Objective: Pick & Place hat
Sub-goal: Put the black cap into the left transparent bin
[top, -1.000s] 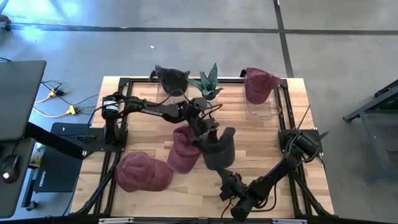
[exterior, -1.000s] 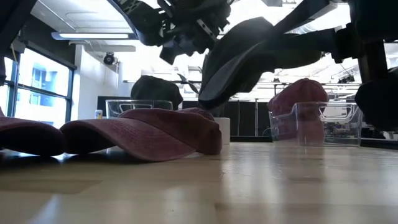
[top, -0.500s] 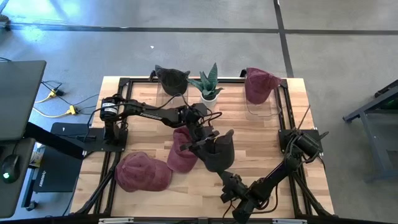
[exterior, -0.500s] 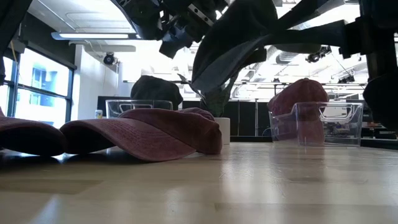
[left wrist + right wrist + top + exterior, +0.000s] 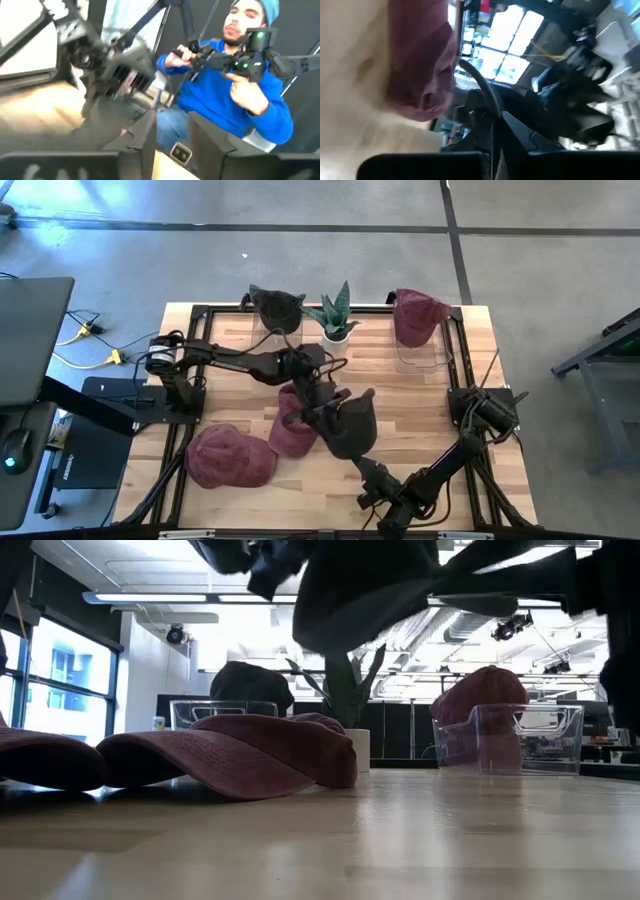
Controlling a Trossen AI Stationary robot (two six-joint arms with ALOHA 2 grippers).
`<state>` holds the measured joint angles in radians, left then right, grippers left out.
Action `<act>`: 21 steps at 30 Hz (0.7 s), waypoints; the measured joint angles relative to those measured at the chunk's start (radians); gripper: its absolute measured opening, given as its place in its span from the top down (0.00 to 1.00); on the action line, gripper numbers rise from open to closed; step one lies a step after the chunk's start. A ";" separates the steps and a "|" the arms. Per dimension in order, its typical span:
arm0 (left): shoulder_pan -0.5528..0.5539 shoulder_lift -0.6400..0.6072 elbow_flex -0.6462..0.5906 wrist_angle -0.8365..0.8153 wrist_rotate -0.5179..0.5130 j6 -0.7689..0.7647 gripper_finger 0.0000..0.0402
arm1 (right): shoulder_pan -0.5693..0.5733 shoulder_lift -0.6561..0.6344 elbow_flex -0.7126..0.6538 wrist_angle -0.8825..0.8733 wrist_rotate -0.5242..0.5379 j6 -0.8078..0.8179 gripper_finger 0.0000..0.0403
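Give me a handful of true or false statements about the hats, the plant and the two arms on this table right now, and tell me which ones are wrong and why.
1. A dark hat is lifted clear of the table. True.
2. The potted plant stands at the near edge, beside the right arm's base. False: it stands at the far edge, between the two clear stands.
3. Two maroon hats lie on the table's left half. True.
4. The clear stand on the far right is bare. False: a maroon hat sits on it.
5. The left gripper is at the dark hat. True.
6. The right gripper is parked at the far edge. False: it is near the front edge.
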<state>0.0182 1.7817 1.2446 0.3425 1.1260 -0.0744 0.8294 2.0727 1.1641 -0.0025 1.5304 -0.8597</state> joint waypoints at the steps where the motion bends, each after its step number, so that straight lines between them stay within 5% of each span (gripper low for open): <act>1: -0.005 -0.006 0.000 -0.008 0.002 0.008 0.77 | -0.001 0.000 -0.001 -0.001 -0.005 0.007 0.96; 9: -0.067 -0.047 -0.003 -0.091 -0.071 0.092 0.99 | -0.005 0.002 -0.002 -0.008 -0.020 0.057 0.96; 17: -0.138 -0.119 0.003 -0.250 -0.329 0.237 1.00 | -0.006 0.001 -0.002 -0.008 -0.057 0.130 0.96; 21: -0.173 -0.175 0.002 -0.339 -0.476 0.277 1.00 | -0.024 0.001 -0.002 -0.008 -0.163 0.228 0.95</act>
<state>-0.1551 1.6070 1.2461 0.0032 0.6503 0.2023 0.8051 2.0739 1.1618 -0.0108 1.3671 -0.6318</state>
